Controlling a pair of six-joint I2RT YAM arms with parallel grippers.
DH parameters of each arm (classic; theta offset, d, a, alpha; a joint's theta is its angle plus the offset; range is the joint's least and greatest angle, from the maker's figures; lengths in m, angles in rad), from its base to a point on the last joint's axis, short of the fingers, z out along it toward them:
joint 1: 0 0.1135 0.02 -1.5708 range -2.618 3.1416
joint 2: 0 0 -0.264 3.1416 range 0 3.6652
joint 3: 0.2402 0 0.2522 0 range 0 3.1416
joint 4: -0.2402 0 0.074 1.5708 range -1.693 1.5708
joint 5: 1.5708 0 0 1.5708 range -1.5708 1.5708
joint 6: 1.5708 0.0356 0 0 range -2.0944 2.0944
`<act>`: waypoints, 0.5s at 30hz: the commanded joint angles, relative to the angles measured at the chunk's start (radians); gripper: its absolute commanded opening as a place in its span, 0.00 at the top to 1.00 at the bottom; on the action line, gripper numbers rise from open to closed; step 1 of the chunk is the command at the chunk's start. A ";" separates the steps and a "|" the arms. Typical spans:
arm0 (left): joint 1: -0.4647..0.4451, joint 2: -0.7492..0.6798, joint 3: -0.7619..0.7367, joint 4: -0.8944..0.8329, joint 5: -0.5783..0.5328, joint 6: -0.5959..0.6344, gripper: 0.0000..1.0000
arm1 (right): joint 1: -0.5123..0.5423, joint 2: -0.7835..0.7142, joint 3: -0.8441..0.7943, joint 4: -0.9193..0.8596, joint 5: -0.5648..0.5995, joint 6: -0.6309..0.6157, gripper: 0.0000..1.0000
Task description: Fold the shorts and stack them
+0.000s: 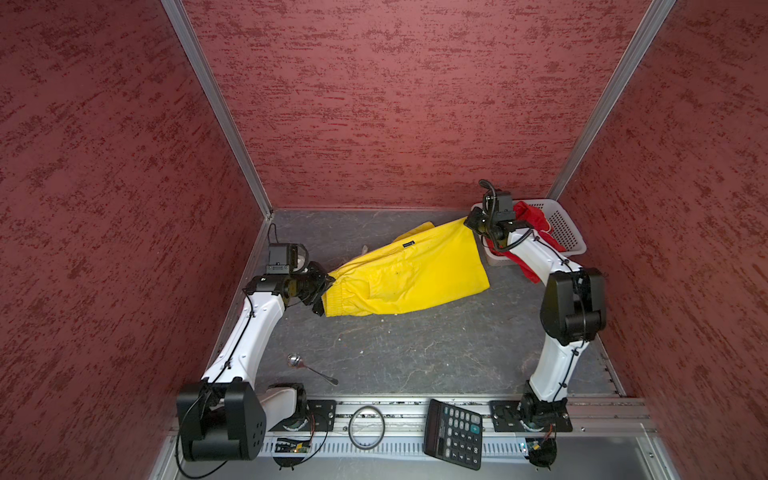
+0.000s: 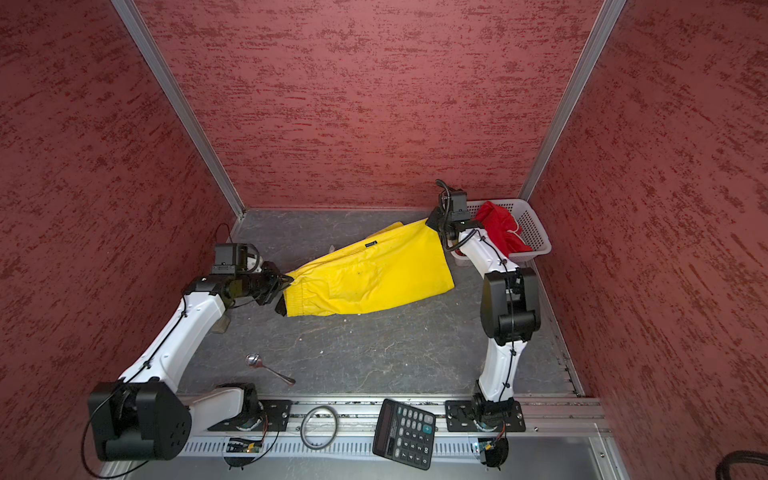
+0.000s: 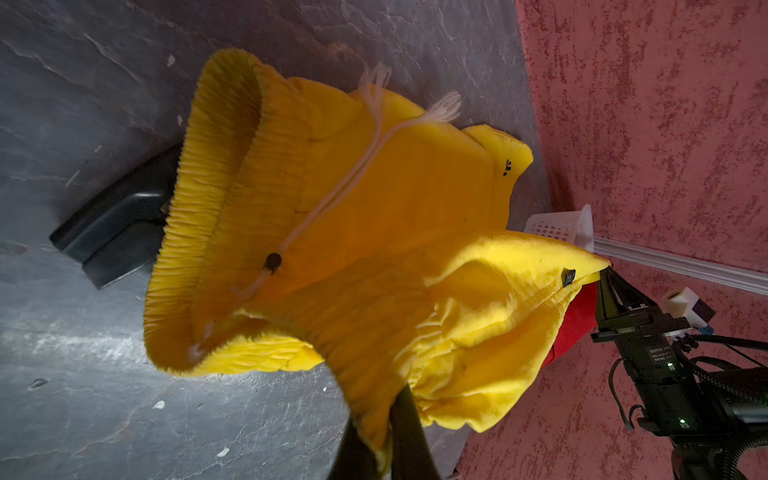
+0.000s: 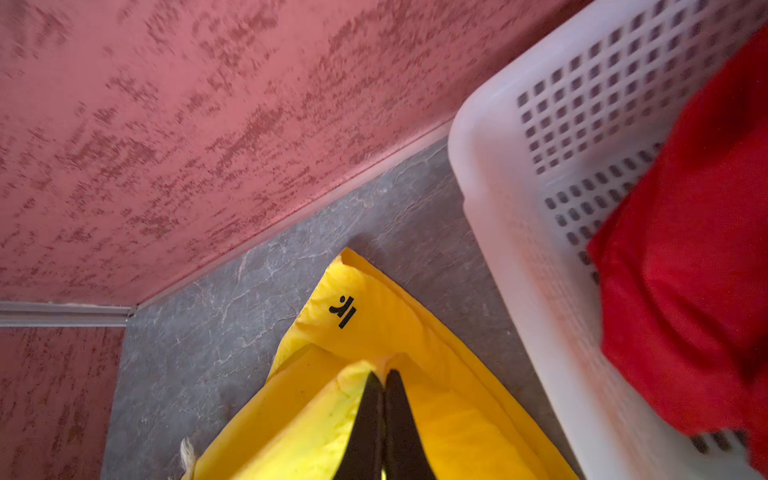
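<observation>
Left gripper (image 3: 385,417) pinches the ruffled elastic waistband of the yellow shorts (image 1: 407,274), jaws pressed together on the fabric. The right gripper (image 4: 383,384) is clamped on a leg corner just beside the white basket (image 1: 570,232) — the red shorts (image 1: 536,220) are heaped in it. A black printed logo (image 4: 343,311) marks one leg and a small dark woven tag (image 3: 568,277) sits near the held corner — neither is legible. Both arms reach forward with elbows bent, the yellow shorts stretched between them over the grey table (image 1: 415,353).
</observation>
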 commanded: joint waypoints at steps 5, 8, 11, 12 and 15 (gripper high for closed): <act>0.056 0.154 -0.005 0.114 -0.027 0.040 1.00 | -0.010 0.168 0.148 0.084 -0.036 -0.029 1.00; 0.067 0.234 0.019 0.139 -0.034 0.046 1.00 | -0.007 0.225 0.206 0.086 -0.048 -0.046 1.00; 0.076 0.305 0.036 0.152 -0.038 0.046 0.99 | -0.001 0.283 0.268 0.085 -0.056 -0.060 1.00; 0.080 0.321 0.035 0.157 -0.043 0.040 0.99 | 0.000 0.300 0.286 0.084 -0.057 -0.064 1.00; 0.100 0.363 0.026 0.183 -0.033 0.022 0.97 | 0.008 0.357 0.348 0.082 -0.049 -0.084 1.00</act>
